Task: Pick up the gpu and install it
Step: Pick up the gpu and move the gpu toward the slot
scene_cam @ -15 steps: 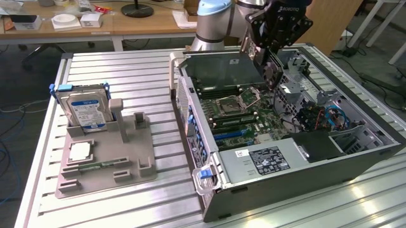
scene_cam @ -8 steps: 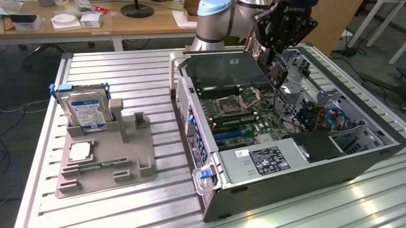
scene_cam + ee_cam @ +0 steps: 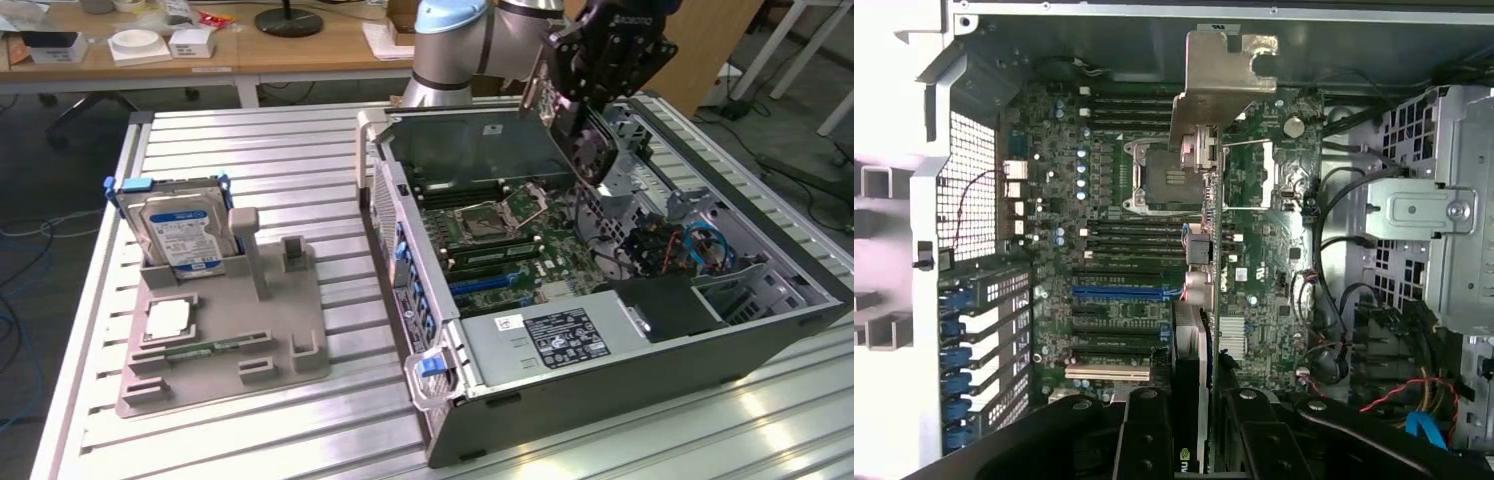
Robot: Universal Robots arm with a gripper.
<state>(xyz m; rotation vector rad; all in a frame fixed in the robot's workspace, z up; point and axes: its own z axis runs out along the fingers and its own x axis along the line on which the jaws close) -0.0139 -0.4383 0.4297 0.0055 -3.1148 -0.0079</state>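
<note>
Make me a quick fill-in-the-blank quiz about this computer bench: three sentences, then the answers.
1. The tool holds the graphics card ____ the open computer case.
2. The grey holder sits on the exterior view's ____.
3. In it, the hard drive stands ____, not flat.

Missing words: above; left; upright.

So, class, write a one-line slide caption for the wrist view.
End effector grips the gpu edge-on above the motherboard.
</note>
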